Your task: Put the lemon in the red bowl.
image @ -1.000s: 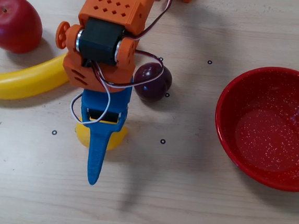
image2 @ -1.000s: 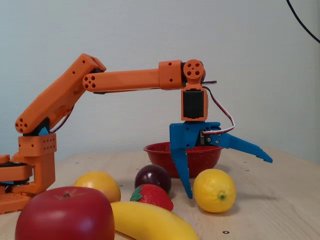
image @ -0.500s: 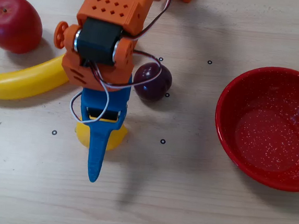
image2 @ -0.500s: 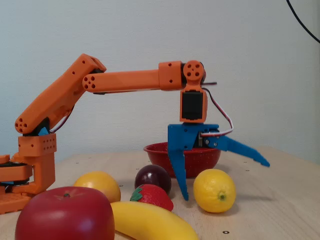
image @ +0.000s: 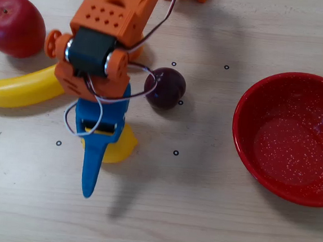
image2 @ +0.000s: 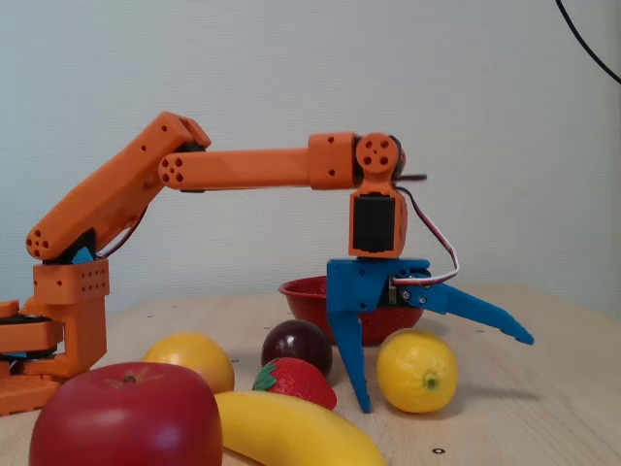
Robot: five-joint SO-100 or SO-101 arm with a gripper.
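The yellow lemon (image: 121, 146) lies on the wooden table, its left part hidden under my blue gripper (image: 93, 160) in the overhead view. In the fixed view the lemon (image2: 417, 371) rests below the open gripper (image2: 446, 374). One finger points straight down just left of the fruit and the other slants out to the right above it. Nothing is held. The red bowl (image: 244, 145) with white speckles stands empty at the right edge of the overhead view. Only part of the red bowl (image2: 303, 289) shows behind the gripper in the fixed view.
A dark plum (image: 164, 88) sits just beside the arm, between the lemon and the bowl. A red apple (image: 15, 25) and a banana (image: 17, 88) lie at the left. The fixed view also shows an orange fruit (image2: 191, 360) and a strawberry (image2: 296, 382).
The arm has swung left in the overhead view, so more of the lemon's right side shows. The gripper stays open; the lemon has not moved.
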